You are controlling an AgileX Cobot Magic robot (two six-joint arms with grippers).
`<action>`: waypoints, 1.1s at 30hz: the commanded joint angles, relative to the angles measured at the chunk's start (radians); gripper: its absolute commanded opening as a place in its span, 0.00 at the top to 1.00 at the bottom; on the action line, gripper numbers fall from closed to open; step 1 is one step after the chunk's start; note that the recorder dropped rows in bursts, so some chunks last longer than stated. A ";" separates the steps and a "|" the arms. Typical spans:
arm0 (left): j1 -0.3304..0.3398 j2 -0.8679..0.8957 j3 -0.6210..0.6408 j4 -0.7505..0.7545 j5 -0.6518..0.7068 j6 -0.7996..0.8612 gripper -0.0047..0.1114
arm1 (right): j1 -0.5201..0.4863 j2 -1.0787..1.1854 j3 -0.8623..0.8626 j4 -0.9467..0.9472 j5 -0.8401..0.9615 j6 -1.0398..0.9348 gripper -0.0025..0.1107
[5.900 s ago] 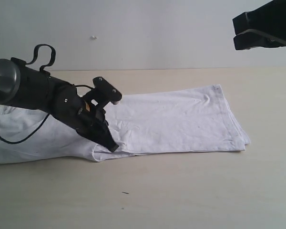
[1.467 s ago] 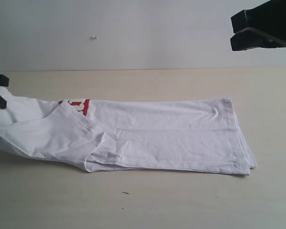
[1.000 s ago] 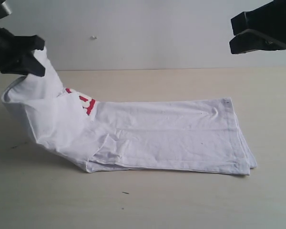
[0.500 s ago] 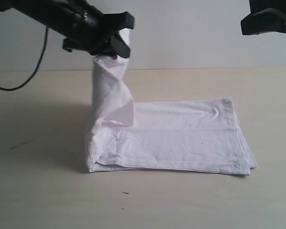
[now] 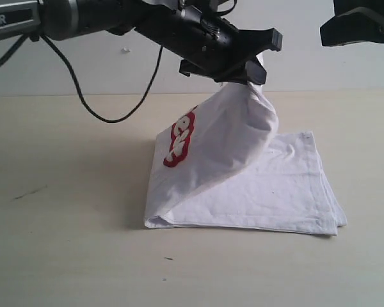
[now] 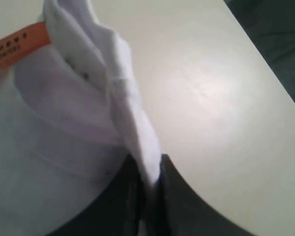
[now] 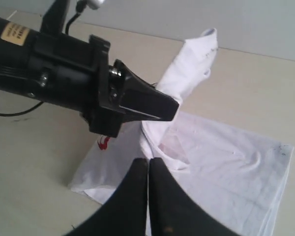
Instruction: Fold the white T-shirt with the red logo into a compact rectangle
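Note:
The white T-shirt (image 5: 262, 185) lies partly folded on the tan table, its lower half flat. My left gripper (image 5: 244, 69) reaches across from the left and is shut on the bunched upper end, which it holds lifted above the flat part. The red logo (image 5: 181, 139) shows on the hanging slope of cloth. In the left wrist view the jaws pinch a white fold (image 6: 150, 169), and the orange neck tag (image 6: 17, 43) shows beyond. My right gripper (image 5: 329, 32) hangs high at the right, shut and empty; its fingertips (image 7: 142, 164) meet above the shirt (image 7: 226, 162).
A black cable (image 5: 115, 116) droops from the left arm over the table (image 5: 64, 243). A pale wall stands behind. In the left wrist view the table edge borders dark floor (image 6: 278, 44).
The left gripper has carried the held shirt end further right, over the flat lower half. The cloth now slopes and the red logo faces out. The right gripper has stayed high.

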 commanded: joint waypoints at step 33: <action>0.080 -0.254 0.208 0.534 0.122 -0.132 0.78 | -0.096 0.444 0.002 -0.363 0.031 0.270 0.69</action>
